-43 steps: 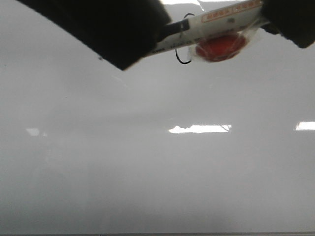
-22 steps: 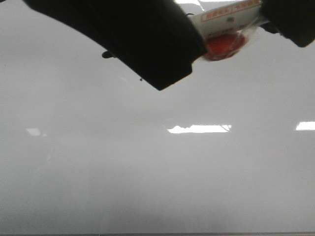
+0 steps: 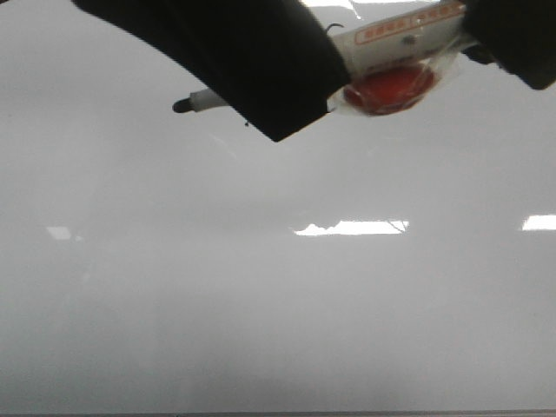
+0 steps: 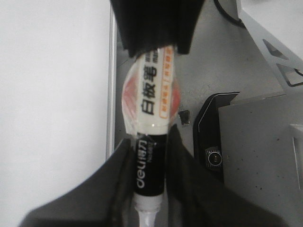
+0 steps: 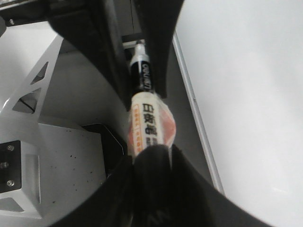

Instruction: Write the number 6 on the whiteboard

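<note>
The number 6 was almost wholly hidden: only a thin black curl showed in the front view, just above the white marker barrel at the far top of the whiteboard, and whether the loop was closed could not be told. The whiteboard marker lay across that spot, held at both ends. Its black tip poked out past the dark bulk of the left arm, apparently lifted clear of the board, though the view was too shallow to be sure. A round red-orange pad wrapped in clear film clung to the barrel's middle.

The left gripper was clamped on the black collar near the nib, its fingers pressed to either side. The right gripper was clamped on the tail end of the same barrel.

With both arms gripping one rigid pen, any mismatch in their motion would likely twist or bend the barrel, or wrench it out of one hold. A tip dipping back onto the glossy surface would probably leave a stray stroke beside the digit. The film-wrapped pad, hanging low, could brush the fresh ink and smear it.
</note>
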Controlling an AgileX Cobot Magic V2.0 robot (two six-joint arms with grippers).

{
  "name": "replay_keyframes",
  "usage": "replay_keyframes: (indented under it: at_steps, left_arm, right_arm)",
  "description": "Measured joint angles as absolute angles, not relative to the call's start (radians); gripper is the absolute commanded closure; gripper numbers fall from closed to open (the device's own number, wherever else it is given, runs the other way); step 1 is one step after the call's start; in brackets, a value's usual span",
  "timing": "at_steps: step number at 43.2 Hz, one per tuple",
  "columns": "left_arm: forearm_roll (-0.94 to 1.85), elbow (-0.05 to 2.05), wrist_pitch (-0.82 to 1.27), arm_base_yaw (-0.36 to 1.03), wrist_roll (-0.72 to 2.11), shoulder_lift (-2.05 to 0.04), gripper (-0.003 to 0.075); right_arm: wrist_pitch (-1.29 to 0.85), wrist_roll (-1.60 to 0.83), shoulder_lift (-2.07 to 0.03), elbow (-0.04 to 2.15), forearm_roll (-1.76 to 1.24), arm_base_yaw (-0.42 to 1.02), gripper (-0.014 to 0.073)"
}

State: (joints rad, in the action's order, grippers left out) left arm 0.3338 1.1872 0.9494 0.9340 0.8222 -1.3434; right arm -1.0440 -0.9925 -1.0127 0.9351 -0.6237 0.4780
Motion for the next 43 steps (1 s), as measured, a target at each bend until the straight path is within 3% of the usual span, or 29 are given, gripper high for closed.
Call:
replay_keyframes:
  at_steps: [2, 7, 23, 33, 43]
  left_arm:
    - [0.325, 1.187, 0.951, 0.934, 0.815, -1.343, 0.0606]
    - [0.248, 1.187, 0.956, 0.934, 0.744, -1.343, 0.0606]
    - [-0.311, 1.210, 1.126, 0.914, 0.159, -1.321, 0.0606]
    - [-0.399, 1.193, 1.111, 0.719, -0.031, -1.187, 0.0606]
    - [-0.410, 1.024, 0.888, 0.410, -0.165, -0.991, 0.0606]
  right_arm:
    - [-1.040, -0.992, -1.013, 0.935, -0.624, 0.478, 0.0106]
    - [-1.038, -0.992, -1.011, 0.935, -0.622, 0.478, 0.0013]
    - [-1.036, -0.883, -0.934, 0.963, -0.528, 0.313, 0.0011]
    - [-1.043, -0.879, -0.930, 0.963, -0.526, 0.274, 0.0011]
    - [-1.044, -0.877, -0.930, 0.963, -0.526, 0.272, 0.0011]
